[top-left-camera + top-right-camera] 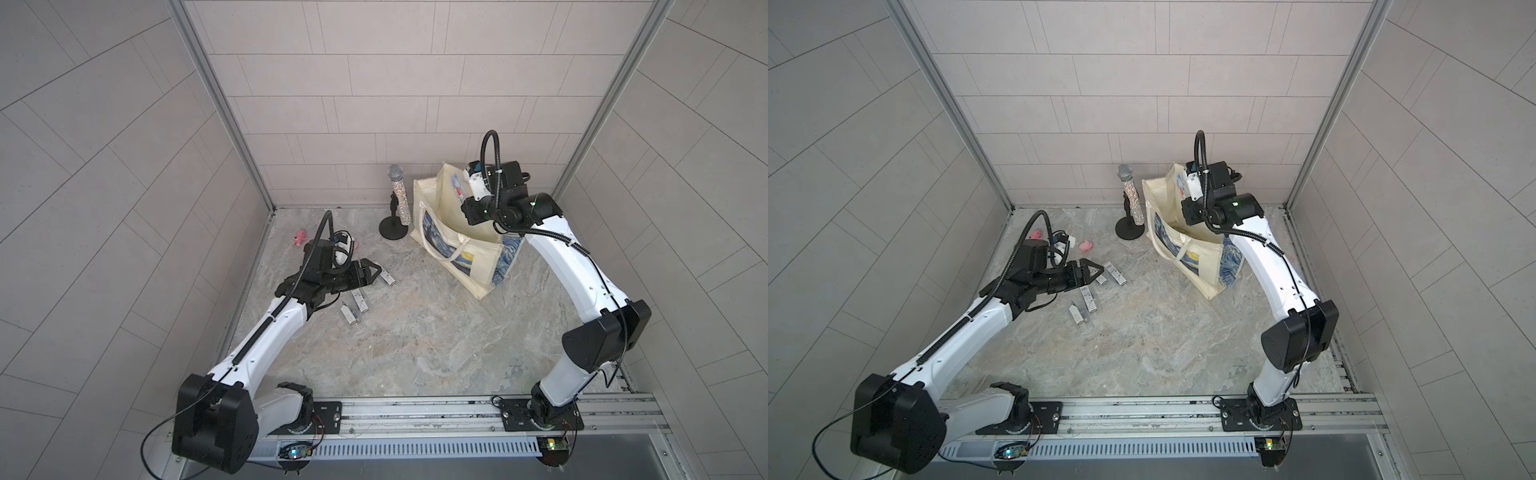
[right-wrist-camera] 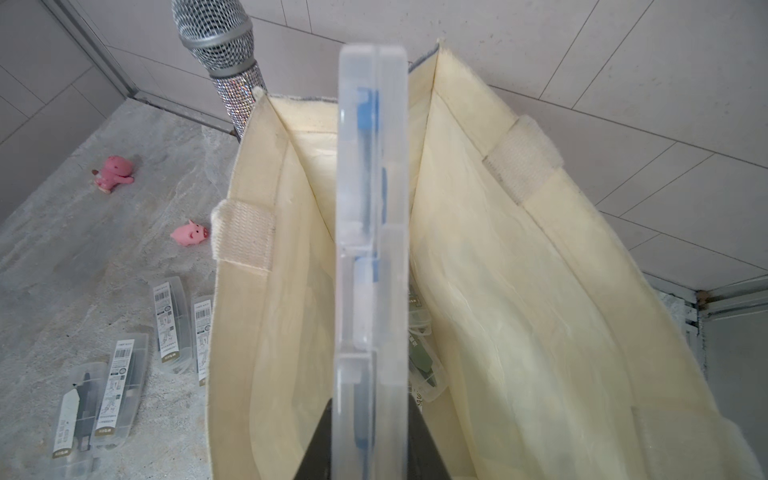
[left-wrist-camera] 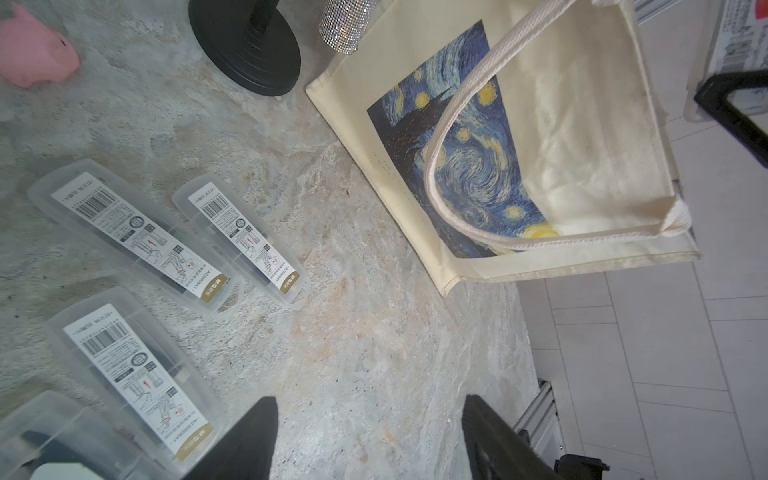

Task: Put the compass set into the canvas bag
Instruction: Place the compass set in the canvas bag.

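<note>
1. At the far left, two pink pig toys point(image 2: 189, 233) lie on the table point(image 1: 415, 353); they play no part in the task.
2. The left end effector point(image 1: 376, 272) hangs low over the table, its fingers moderately spread with nothing between them, just beside the loose cases.
3. At least four loose compass set cases point(image 3: 137, 232) lie flat on the table with their labels up, well apart from the bag. I judge these to be the work left.
4. A glittery microphone point(image 1: 399, 195) stands upright on its black stand, just beside the bag.
5. The canvas bag point(image 1: 469, 266) stands open. In the right wrist view a packed case point(image 2: 424, 370) lies at its bottom, so at least one set seems to be in already.
6. The right end effector point(image 2: 374, 440) is clamped on the held compass set case point(image 2: 372, 208), edge-on above the bag's open mouth and not yet released. The task looks less than half done.
</note>
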Available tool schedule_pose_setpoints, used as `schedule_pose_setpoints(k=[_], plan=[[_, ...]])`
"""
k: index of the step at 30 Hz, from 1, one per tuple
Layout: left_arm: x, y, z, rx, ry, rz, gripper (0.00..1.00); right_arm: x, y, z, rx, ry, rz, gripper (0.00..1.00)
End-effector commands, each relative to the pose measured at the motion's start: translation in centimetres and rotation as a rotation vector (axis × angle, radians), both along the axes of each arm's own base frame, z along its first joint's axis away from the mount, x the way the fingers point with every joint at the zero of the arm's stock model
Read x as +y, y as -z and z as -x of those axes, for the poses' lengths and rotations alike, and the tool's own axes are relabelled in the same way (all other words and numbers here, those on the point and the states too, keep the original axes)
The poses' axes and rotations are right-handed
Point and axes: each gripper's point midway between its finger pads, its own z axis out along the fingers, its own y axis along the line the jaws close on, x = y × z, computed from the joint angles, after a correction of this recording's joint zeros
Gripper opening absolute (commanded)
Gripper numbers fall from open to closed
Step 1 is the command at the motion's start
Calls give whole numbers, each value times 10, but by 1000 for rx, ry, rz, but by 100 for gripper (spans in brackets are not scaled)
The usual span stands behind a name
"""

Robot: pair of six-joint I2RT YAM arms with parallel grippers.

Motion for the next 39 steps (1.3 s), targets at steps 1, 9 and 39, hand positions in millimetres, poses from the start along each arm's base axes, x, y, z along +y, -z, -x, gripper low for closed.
schedule_pose_setpoints(k=[1,9,39], plan=[[8,-6,2,-46,27,-90,76,-11,3,-10,8,23,45,1],[13,4,6,-34,27,-132,76,-14,33,-23,109,26,104,0],[14,9,4,-28,15,-134,75,-21,112,-55,307,39,237,0]])
